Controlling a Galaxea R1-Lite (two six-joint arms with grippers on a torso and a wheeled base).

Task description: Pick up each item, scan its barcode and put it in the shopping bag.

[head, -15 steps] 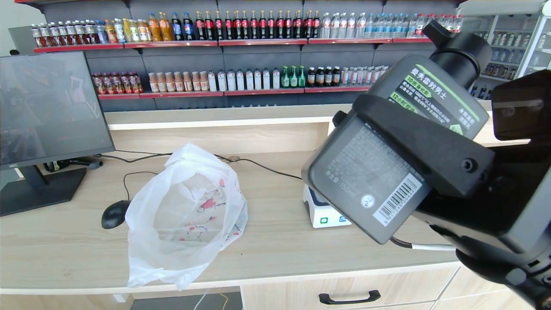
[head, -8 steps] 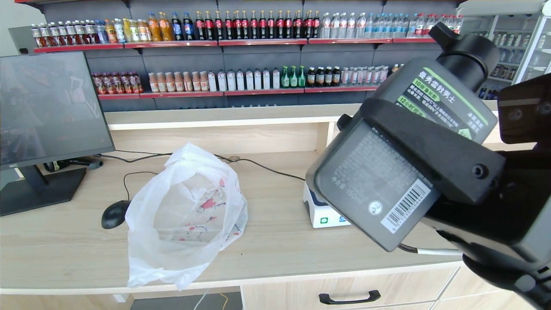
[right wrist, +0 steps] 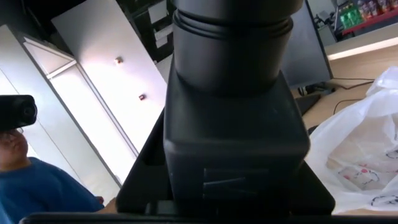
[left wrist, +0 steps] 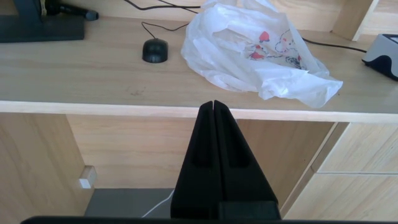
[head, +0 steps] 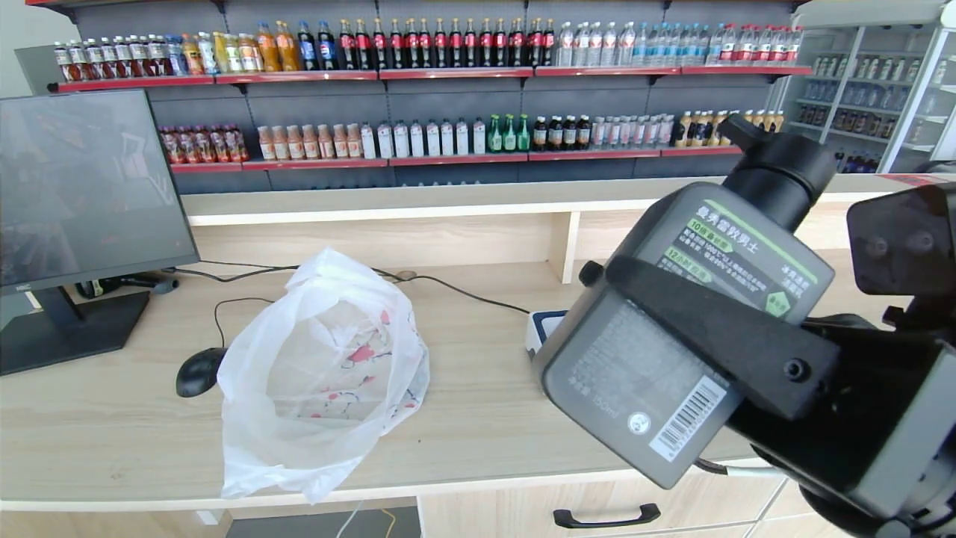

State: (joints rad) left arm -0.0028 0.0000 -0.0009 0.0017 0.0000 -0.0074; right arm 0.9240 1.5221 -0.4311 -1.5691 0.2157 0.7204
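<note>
At 12 o'clock, shelves [head: 448, 158] of drinks stand behind the wooden tabletop [head: 478, 426]. The bag [head: 321, 381] lies at 9 o'clock of the barcoded bottle [head: 642, 381], which the right gripper [head: 620, 291] clamps. The left gripper [left wrist: 214, 109] is closed.

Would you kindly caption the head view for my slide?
Right gripper holds a dark bottle, barcode showing, near the white scanner; plastic shopping bag on the counter.

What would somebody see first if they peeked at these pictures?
A big black bottle, gripped in the robot's right hand, looms close on the right of the head view with its barcode facing the camera. Next comes the crumpled white shopping bag lying on the wooden counter, and behind it long shelves packed with colourful drinks.
</note>
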